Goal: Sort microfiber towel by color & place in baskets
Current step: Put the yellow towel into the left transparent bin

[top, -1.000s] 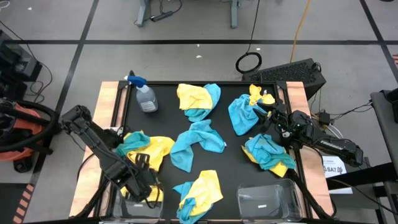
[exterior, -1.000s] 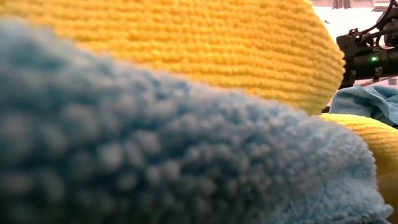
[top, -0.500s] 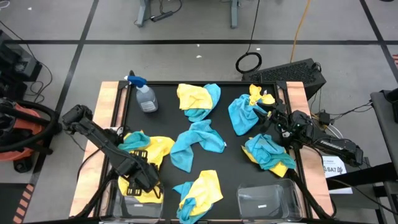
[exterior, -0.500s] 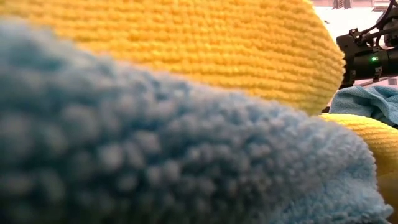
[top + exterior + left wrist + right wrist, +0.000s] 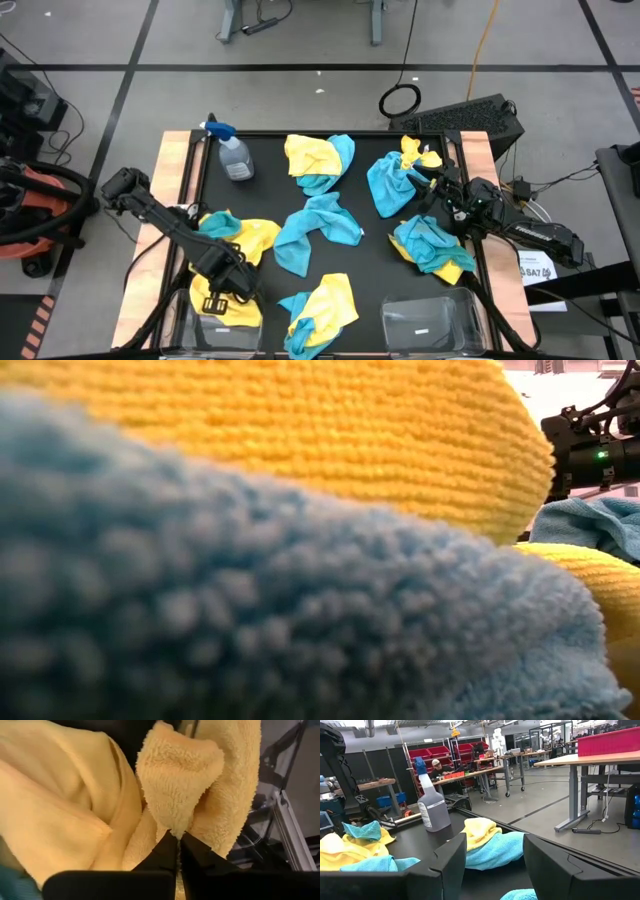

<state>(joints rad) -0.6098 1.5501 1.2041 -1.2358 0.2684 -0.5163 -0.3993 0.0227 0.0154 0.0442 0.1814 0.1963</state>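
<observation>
Yellow terry is what the left gripper point(image 5: 222, 292) has pinched between its dark fingers point(image 5: 167, 851), pressed together on a fold of a yellow towel point(image 5: 180, 790) at the lower left of the high view. That cloth hangs or lies over the left basket point(image 5: 182, 325), whose clear wall shows at the bottom left edge. To finish the drop well, I'd judge the arm should centre the cloth over the bin before parting its fingers, so the loose corner doesn't drape over the rim, and keep clear of the yellow-and-turquoise heap point(image 5: 232, 235) just above it in the frame.

The right gripper point(image 5: 437, 190) waits at the right side of the black table point(image 5: 260, 190), fingers point(image 5: 447, 865) spread apart, holding nothing, beside a turquoise towel point(image 5: 385, 185) with a yellow one point(image 5: 418, 152) at its top. More mixed bundles sit at upper centre point(image 5: 318, 160), centre point(image 5: 315, 230), lower centre point(image 5: 320, 310) and right point(image 5: 430, 245). The right basket point(image 5: 430, 322), at lower right, looks empty, a white label on its floor.

All the cloth is soft, looped pile, crumpled and limp; it will sag and snag. A spray bottle point(image 5: 233, 155), hard clear plastic with a blue trigger, stands at upper left.
</observation>
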